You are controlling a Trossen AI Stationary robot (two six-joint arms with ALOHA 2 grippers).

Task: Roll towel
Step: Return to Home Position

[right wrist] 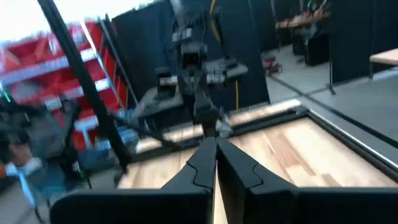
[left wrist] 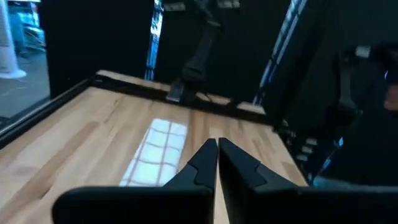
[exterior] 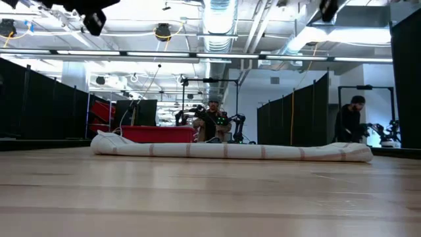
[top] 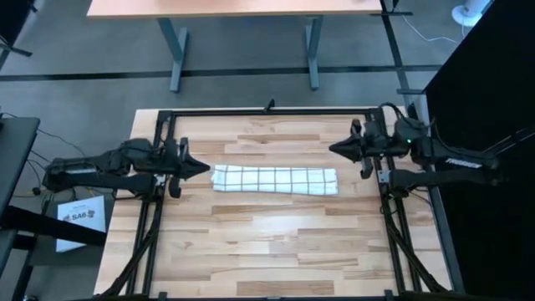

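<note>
Towel (top: 276, 180): lies in a long narrow band across the middle of the worktop (top: 276, 247), running left to right, grid lines showing on top.
Towel, low view: a long low bundle (exterior: 230, 151) flat on the wood, the ends rounded (whether it is rolled or only folded I cannot tell).
Towel, left wrist view: one end (left wrist: 158, 152) shows on the wood just past the fingers.
Left claw (top: 206, 167): closed to a point, tips together, holding nothing; it points toward the towel's left end and seen from above sits just beside it.
Left claw, own wrist view: the two dark fingers (left wrist: 202, 163) meet with only a thin slit between them.
Right claw (top: 333, 149): also pinched narrow, tips together, empty; it points inward near the towel's right end, a little to the far side of it.
Right claw, own wrist view: fingers (right wrist: 202, 163) meet at the tip, with the left arm across the worktop behind them.
Height: both arms are off the wood (the low view shows only dark parts at its top corners).
Worktop: pale wood planks inside a black frame (top: 267, 111).
Beyond: a second table (top: 234, 7) on the far side; a labelled sheet (top: 79, 219) beside the left arm.
Room: two people (exterior: 214, 122) stand far behind the towel, one toward the right (exterior: 348, 122).
</note>
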